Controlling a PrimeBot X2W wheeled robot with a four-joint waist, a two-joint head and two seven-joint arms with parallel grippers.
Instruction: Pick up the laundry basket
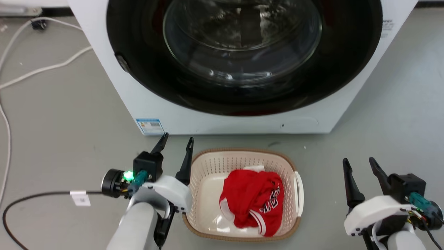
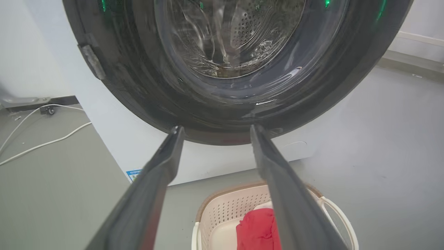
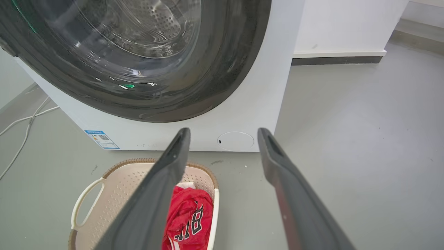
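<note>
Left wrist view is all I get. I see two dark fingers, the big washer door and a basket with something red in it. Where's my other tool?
Observer: The right tool is open, off to the right of the laundry basket, with bare floor between them.
Operator: What's the red thing?
Observer: A crumpled red garment with white-edged black letters and white trim, lying toward the basket's right side.
Operator: Could that other tool grab a handle?
Observer: Probably. The white handle on the basket's right side faces it, and I see nothing in the way.
</note>
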